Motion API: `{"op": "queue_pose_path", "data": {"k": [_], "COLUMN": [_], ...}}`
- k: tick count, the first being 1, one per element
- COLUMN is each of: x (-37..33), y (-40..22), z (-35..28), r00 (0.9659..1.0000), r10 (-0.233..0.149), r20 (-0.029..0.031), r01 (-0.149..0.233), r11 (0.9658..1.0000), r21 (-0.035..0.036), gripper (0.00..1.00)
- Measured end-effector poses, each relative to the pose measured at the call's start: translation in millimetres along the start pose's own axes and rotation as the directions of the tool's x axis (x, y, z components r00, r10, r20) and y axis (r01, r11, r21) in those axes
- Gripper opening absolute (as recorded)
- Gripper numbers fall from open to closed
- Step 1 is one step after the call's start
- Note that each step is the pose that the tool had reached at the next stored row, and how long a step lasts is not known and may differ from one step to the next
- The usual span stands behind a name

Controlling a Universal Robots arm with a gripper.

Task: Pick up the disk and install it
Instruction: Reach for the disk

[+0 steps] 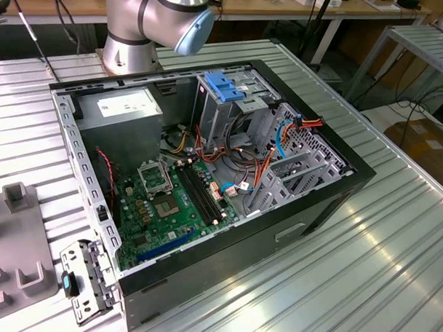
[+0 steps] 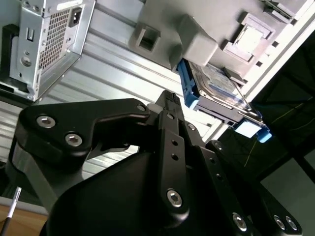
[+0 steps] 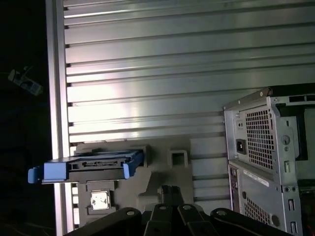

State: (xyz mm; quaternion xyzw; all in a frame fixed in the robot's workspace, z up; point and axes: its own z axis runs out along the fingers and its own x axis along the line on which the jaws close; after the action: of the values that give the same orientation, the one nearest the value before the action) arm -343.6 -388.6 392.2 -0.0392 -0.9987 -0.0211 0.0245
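I counted one disk, one open computer case, one grey fixture and one arm, mine. In the exterior view the fixture lay on the ribbed worktop at about eight o'clock from the case, and my arm's base stood at about eleven o'clock. Inside the case were one power-supply box and one blue latch atop the drive cage.

The disk sat raised on the fixture near the worktop's edge, well apart from the case. It was flat silver metal with a white-and-blue label and blue rails along its sides, a blue tab jutting at each end.

My claw was closed, tips together with nothing between them, near the disk but not touching it.
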Motion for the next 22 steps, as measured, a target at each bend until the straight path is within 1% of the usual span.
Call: {"op": "queue_pose_path", "data": {"k": [2, 9, 11, 12, 13, 14, 16, 20, 21, 22], "x": [9.2, 9.8, 11.8, 14.3, 18.7, 26.1, 32.2, 46.9, 53.0, 56.8], "y": [-0.4, -0.4, 0.4, 1.3, 1.9, 2.3, 2.9, 4.0, 4.2, 4.3], "z": [0.7, 0.6, 0.8, 0.9, 1.1, 1.6, 2.0, 2.8, 3.1, 3.3], "r00": [1.0000, 1.0000, 1.0000, 1.0000, 1.0000, 1.0000, 1.0000, 1.0000, 1.0000, 1.0000], "r10": [0.000, 0.000, 0.000, 0.000, 0.000, 0.000, -0.001, 0.000, 0.000, 0.000], "r20": [0.0002, 0.0001, 0.0001, 0.0000, 0.0000, 0.0001, 0.0001, 0.0001, 0.0001, 0.0001], "r01": [0.000, 0.000, 0.000, 0.000, 0.000, 0.000, 0.001, 0.000, 0.000, 0.000], "r11": [1.0000, 1.0000, 1.0000, 1.0000, 1.0000, 1.0000, 1.0000, 1.0000, 1.0000, 1.0000], "r21": [-0.0001, -0.0001, -0.0003, -0.0001, -0.0001, -0.0001, -0.0002, -0.0001, -0.0002, -0.0001], "gripper": [0.11, 0.11, 0.11, 0.11, 0.11, 0.11, 0.11, 0.11, 0.11, 0.11]}}
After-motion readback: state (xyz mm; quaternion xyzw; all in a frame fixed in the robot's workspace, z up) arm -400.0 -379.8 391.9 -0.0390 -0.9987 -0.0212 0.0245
